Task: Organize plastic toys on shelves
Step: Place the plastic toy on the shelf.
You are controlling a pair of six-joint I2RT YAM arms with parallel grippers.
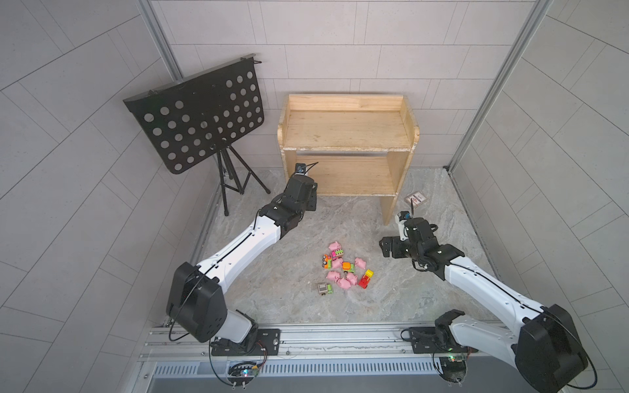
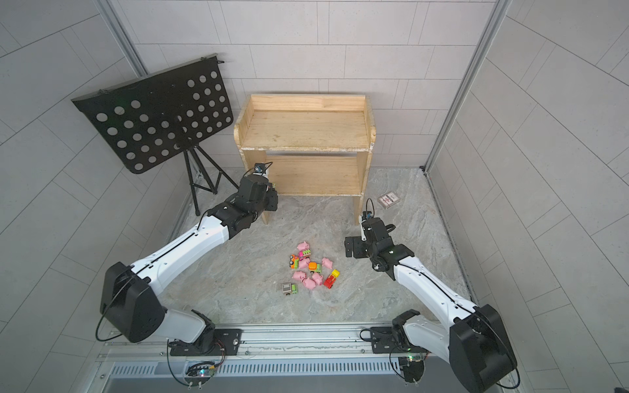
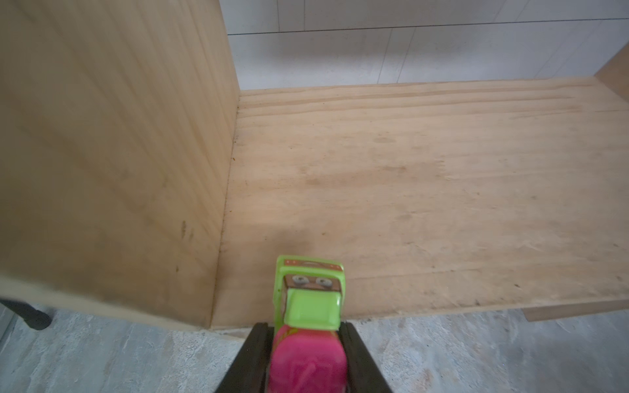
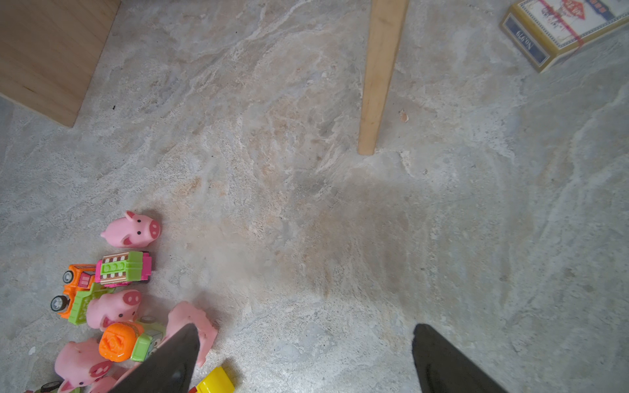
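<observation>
Top view: six pigs [image 1: 337,262] (five vehicles [image 1: 348,267])

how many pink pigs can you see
6, clustered on the floor: one pig farthest from the robot, one in the middle, one on the robot's right, three bunched nearest it. Another could be hidden underneath.

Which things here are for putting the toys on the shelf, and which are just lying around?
For the job:
pigs
toy cars
green-pink truck, being held
shelf

Just lying about:
music stand
card box
</observation>
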